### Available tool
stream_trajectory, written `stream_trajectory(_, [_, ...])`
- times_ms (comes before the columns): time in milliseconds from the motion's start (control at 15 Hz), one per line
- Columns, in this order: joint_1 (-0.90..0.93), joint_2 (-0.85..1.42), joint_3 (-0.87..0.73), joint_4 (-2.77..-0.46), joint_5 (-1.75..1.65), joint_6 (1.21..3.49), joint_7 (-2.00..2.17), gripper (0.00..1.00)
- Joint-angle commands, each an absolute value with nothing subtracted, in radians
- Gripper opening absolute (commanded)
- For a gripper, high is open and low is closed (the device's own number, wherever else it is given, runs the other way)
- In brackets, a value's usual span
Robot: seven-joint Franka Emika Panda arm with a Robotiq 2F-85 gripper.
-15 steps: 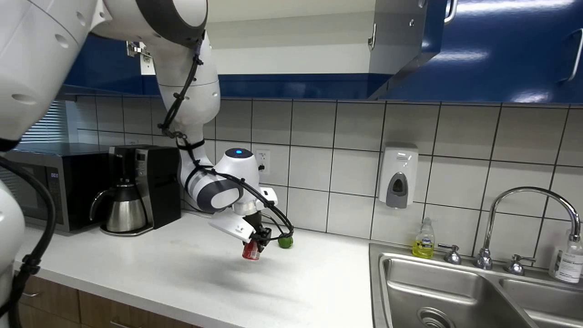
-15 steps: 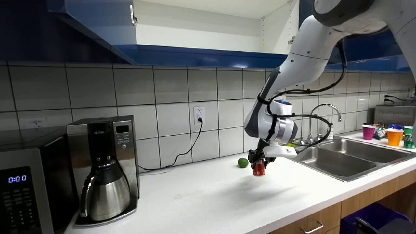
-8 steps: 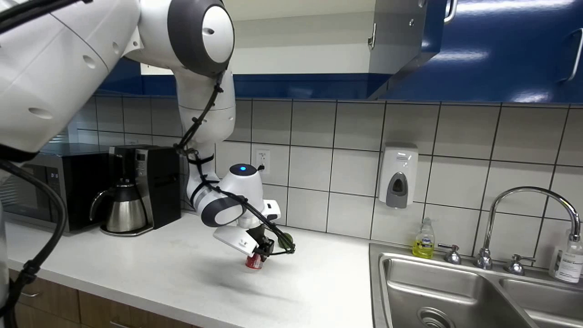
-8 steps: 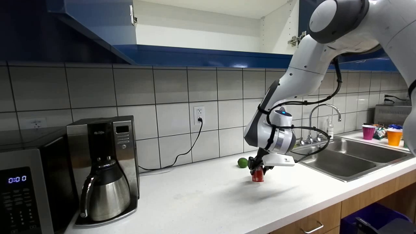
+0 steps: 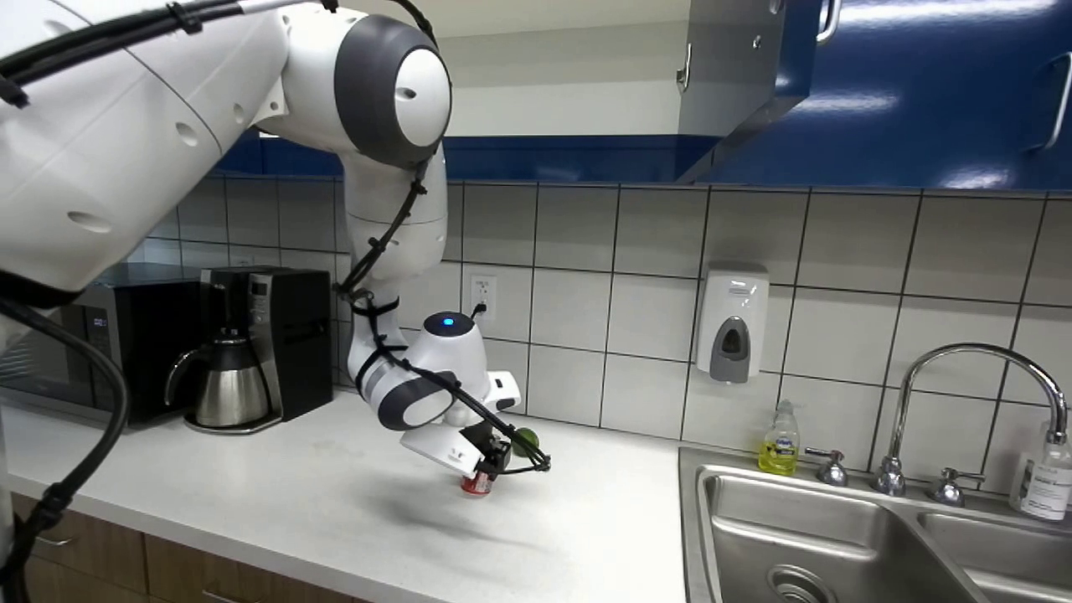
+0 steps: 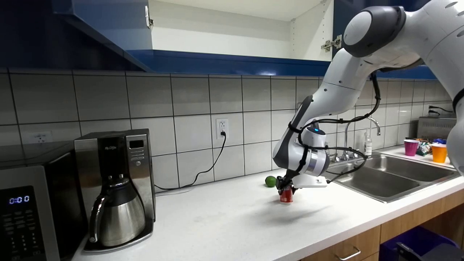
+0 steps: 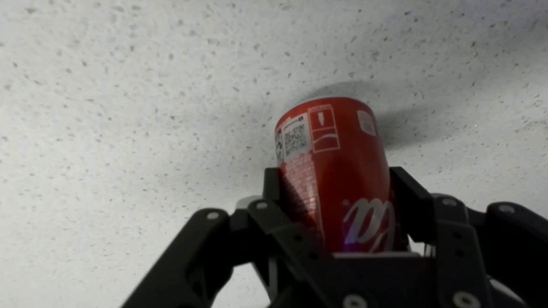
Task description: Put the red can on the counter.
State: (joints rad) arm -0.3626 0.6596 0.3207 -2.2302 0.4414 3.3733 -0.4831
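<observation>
At the white counter [image 6: 203, 239], well apart from the coffee maker [image 6: 139, 170], the red can [image 6: 286, 196] is held roughly upright by the gripper [image 7: 334, 188], the fingers [image 7: 411, 201] being clamped on its two sides. Its base is at the surface or very near it; whether the two touch cannot be told.

In the wrist view a square code [image 7: 295, 139] and part of a white script [image 7: 370, 222] are shown on the can; in both exterior views these are too small to be made out, and the can's upper part is covered by the gripper. In an exterior view the green fruit [image 6: 270, 181] is seen whole, near the gripper, and the pink cup [image 6: 411, 147] and the orange cup [image 6: 439, 153] are shown beyond the steel sink [image 6: 384, 185]. In an exterior view the same fruit is partly hidden by black cables [image 5: 378, 245], while the soap dispenser [image 5: 733, 322] is shown mounted on the tiled wall [image 5: 645, 318].

In the wrist view the surface is seen to be flecked with grey, and a soft shadow [image 7: 406, 128] is cast beside the can. The counter is fronted by wooden drawers [image 6: 359, 239] and overhung by blue cabinets [image 5: 921, 109]. The microwave [image 6: 21, 224] is placed next to the coffee maker.
</observation>
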Motion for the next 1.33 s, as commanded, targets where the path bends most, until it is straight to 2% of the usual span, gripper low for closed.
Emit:
stream_trajectory(0, [-0.389, 0.683, 0.339, -2.214, 0.409, 3.409, -0.498, 0.39])
stream_trajectory(67, [-0.386, 0.681, 0.336, -2.216, 0.406, 3.404, -0.496, 0.89])
stream_trajectory(133, [-0.387, 0.679, 0.336, -2.218, 0.405, 3.404, -0.494, 0.9])
stream_trajectory(200, [-0.387, 0.672, 0.334, -2.223, 0.407, 3.4, -0.493, 0.97])
stream_trajectory(333, [-0.392, 0.655, 0.334, -2.234, 0.411, 3.389, -0.49, 1.0])
stream_trajectory(800, [-0.407, 0.5, 0.3, -2.343, 0.435, 3.318, -0.489, 1.0])
stream_trajectory(1267, [-0.376, 0.236, 0.219, -2.504, 0.423, 3.097, -0.483, 1.0])
